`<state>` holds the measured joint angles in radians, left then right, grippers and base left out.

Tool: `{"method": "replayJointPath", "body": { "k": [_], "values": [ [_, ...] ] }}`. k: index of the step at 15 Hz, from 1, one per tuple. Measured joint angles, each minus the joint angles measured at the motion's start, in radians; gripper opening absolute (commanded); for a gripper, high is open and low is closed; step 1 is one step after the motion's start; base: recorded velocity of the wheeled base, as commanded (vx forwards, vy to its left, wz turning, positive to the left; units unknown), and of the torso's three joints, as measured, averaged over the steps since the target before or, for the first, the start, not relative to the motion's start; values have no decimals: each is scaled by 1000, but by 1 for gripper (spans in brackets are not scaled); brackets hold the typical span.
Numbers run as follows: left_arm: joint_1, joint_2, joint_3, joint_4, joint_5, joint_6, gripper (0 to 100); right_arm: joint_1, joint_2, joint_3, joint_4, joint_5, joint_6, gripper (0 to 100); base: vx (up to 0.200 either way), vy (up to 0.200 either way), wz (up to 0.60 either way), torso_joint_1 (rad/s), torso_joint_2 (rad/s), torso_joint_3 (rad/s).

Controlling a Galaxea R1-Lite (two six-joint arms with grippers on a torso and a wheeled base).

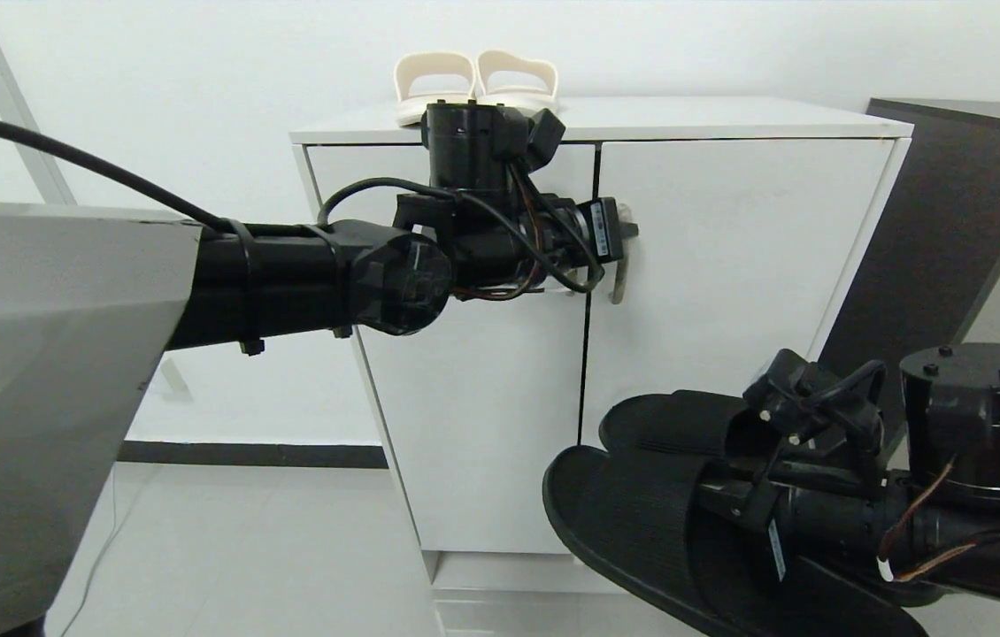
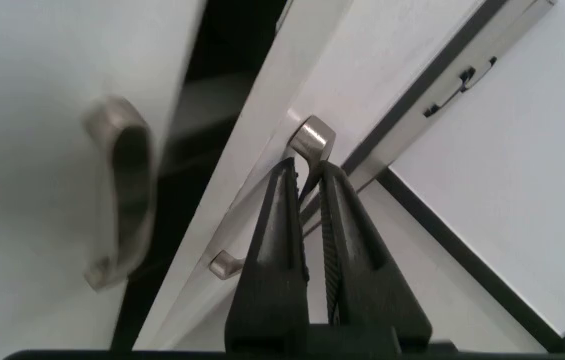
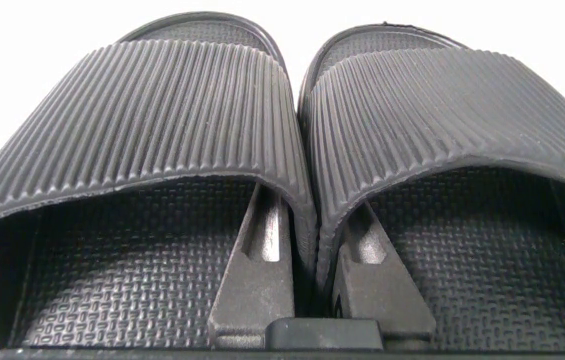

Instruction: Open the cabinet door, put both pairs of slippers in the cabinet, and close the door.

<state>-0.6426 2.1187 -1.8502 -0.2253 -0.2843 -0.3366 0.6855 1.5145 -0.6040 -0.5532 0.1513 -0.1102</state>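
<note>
Left gripper (image 2: 307, 172): arm stretched in from the left, level, to the upper middle of the cabinet (image 1: 730, 119). Fingers (image 2: 280, 250) set narrow, pinched on the right door handle (image 2: 312, 138) close to one of its mounting posts.

Left door (image 1: 473, 425): the left wrist view shows a dark gap between its edge and the neighbouring door. In the head view the seam between the doors is a thin dark line.

Cream slippers (image 1: 475, 81): side by side on the cabinet top, toward its far left, above the left door.

Right door (image 1: 730, 265): its handle (image 1: 619, 276) sits vertical just right of the seam, gripped by the left gripper.

Black slippers (image 1: 642, 495): held in the air, low and near, in front of the right door's lower part, off the floor (image 1: 270, 548).

Right gripper (image 3: 312, 215): one finger (image 3: 257, 275) inside each slipper under the strap, squeezing the two adjoining inner sides together. The pair is held tilted, side by side.

Dark panel (image 1: 951, 230): stands right of the cabinet.
</note>
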Motion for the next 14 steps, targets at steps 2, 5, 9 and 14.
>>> {"method": "replayJointPath", "body": {
  "k": [2,5,9,14],
  "values": [
    [1,2,-3,0,1,-1,0,0,0,0,0,0,0,0,0,0,0,0,0,0],
    [1,-6,17,-5,1,-11,0,1,-2,8,0,11,-1,0,0,0,0,0,0,0],
    [-6,-66,121,-14,0,-24,0,3,-30,40,3,117,-5,0,0,0,0,0,0,0],
    [-17,-193,299,-13,1,-21,0,4,-50,60,4,130,-41,0,0,0,0,0,0,0]
  ]
}}
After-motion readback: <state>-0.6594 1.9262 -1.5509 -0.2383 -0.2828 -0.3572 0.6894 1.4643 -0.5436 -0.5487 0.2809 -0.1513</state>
